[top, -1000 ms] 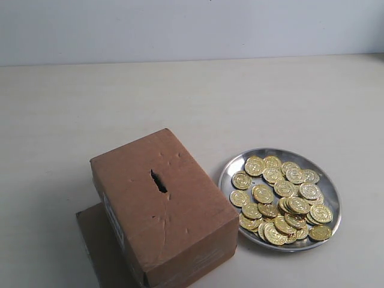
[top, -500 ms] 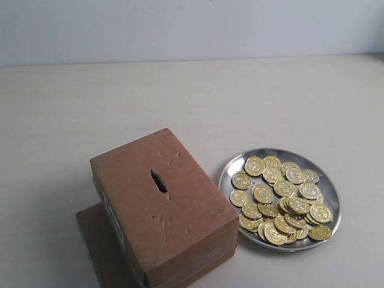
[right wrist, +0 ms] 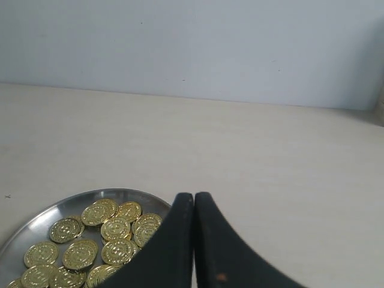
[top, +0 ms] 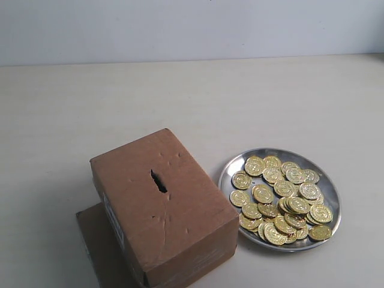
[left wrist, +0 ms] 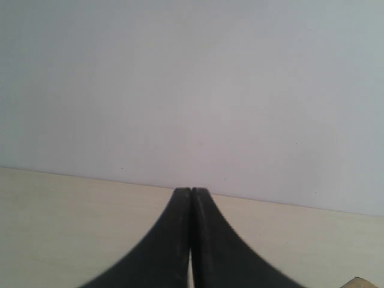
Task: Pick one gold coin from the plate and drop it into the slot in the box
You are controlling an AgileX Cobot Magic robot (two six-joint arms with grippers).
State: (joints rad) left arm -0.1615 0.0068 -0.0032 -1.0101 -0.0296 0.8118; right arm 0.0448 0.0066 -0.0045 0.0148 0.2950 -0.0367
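The brown cardboard box [top: 163, 207] stands at the lower left of the exterior view, its dark ragged slot [top: 158, 180] facing up. To its right lies the silver plate [top: 231, 170], heaped with several gold coins [top: 282, 201]. Neither arm shows in the exterior view. In the right wrist view my right gripper [right wrist: 194, 195] is shut and empty, its black fingers over the edge of the plate [right wrist: 36, 221] beside the gold coins [right wrist: 114, 229]. My left gripper [left wrist: 191, 191] is shut, with only bare table and wall beyond it.
A flat brown cardboard piece [top: 96, 240] sticks out from under the box at the lower left. The pale table [top: 198, 102] runs back to a white wall [top: 192, 27].
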